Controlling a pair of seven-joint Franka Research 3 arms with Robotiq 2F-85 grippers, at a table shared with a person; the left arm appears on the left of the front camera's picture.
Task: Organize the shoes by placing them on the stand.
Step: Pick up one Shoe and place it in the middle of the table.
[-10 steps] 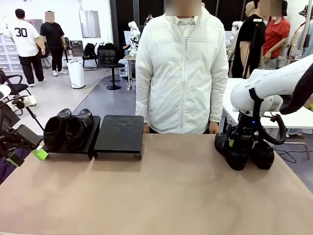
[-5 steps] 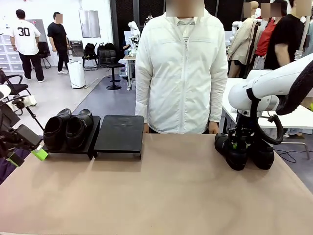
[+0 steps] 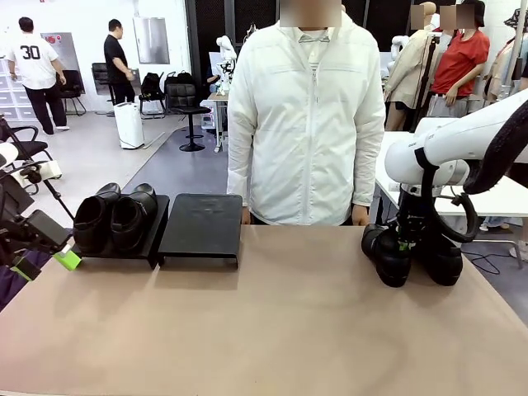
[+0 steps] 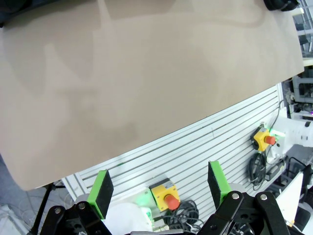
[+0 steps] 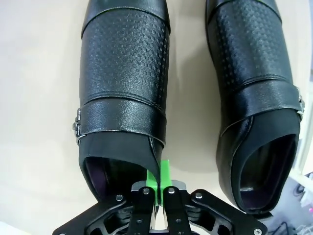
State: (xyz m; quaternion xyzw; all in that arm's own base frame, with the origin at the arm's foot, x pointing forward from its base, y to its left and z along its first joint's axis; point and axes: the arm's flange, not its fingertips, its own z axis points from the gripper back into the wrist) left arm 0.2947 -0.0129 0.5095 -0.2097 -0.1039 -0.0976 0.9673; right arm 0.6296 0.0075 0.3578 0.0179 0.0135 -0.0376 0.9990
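My right end effector [image 5: 159, 188] is clenched on a matte black, round-toed leather-like shoe with a buckle strap [image 5: 124, 73].
Its green pads [image 5: 165, 171] pinch the inner wall of the shoe's opening, near the heel. That shoe sits at the right of the flat tan table [image 3: 272, 330], just beside a matching second black shoe [image 5: 254, 78], both toes toward the far edge. My left end effector [image 4: 160, 188] hangs released, jaws wide, off the table's near left edge. At the far left, the low flat black stand [image 3: 202, 224] carries a pair of black shoes [image 3: 111, 219] on its left panel. A person in a white jacket [image 3: 305, 124] stands at the far side.
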